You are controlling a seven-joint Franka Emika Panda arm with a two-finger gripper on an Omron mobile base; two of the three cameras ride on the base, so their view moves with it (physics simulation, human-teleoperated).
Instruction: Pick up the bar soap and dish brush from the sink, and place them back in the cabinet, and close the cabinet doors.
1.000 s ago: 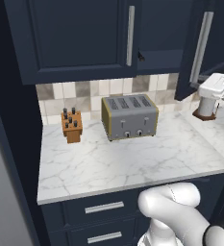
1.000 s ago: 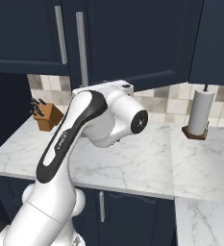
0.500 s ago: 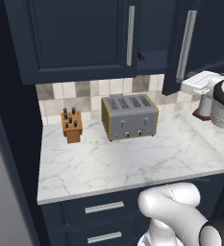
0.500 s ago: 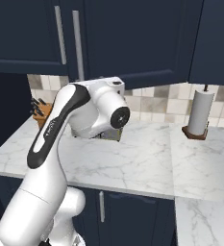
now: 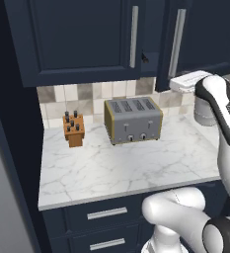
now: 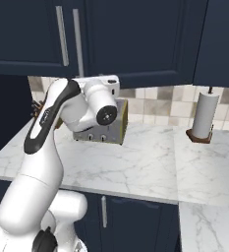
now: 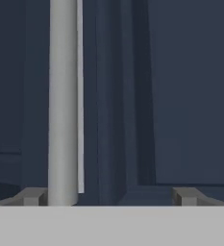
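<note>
Wall cabinet [image 5: 77, 44], dark navy, hanging above the marble counter [image 5: 116, 168]: its left door lies flush, while the right cabinet door [image 5: 205, 34] stands slightly ajar, its edge forward of the cabinet face, with something small and dark showing in the gap between the two doors. Below the cabinet on the counter stand a silver toaster [image 5: 133, 120], a wooden knife block [image 5: 74, 130] to its left and a paper towel roll [image 6: 204, 115] well to its right. The white arm reaches up toward the cabinet; its gripper [image 7: 108, 196] is spread wide and holds nothing, pushing the right cabinet door shut. In the hand view the long silver bar handle [image 7: 63, 101] stands just inside the left fingertip [image 7: 32, 196], not centred. Judged step: shutting the doors. Pressing on the flat panel near the handle, square to the cabinet face and steadily until flush, looks best; a glancing push may slip off.
</note>
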